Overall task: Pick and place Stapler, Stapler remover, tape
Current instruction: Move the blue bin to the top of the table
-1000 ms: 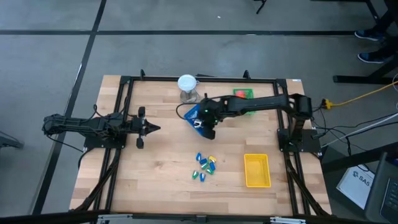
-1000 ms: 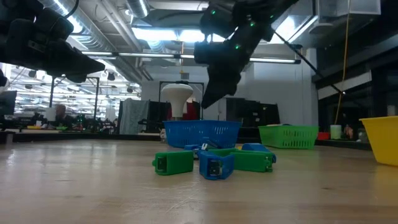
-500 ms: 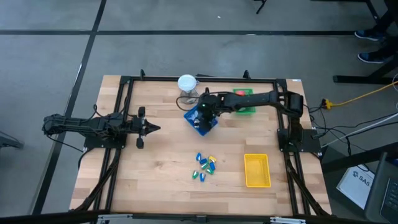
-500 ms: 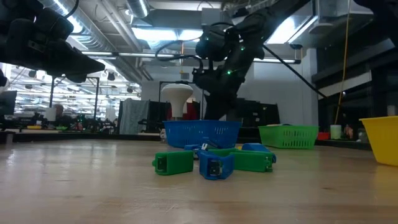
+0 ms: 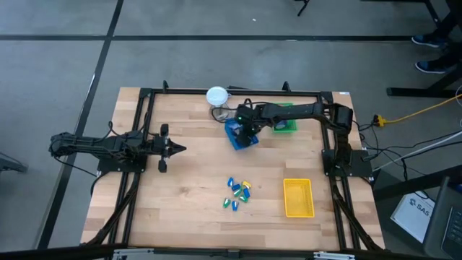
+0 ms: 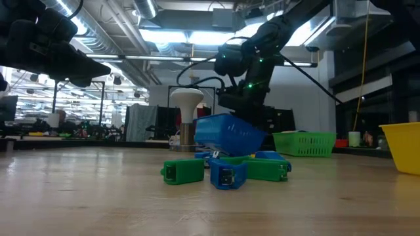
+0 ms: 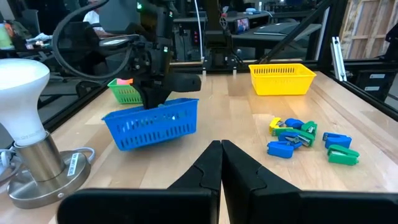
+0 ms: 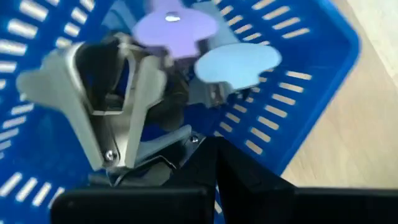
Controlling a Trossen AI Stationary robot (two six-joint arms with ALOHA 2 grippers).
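Right gripper, fingers together on the rim of the tipped blue basket at far centre, faces light, stiff, slippery staple removers best pinched at their plastic wings.

1. The bench is pale wood with a black frame.
2. The slotted basket is blue.
3. The staple removers inside it are grey metal with lilac and pale blue grips.
4. The bin is yellow.
5. The second basket is green.
6. The small staplers are blue, green and yellow.
7. The lamp is white on a silver base.
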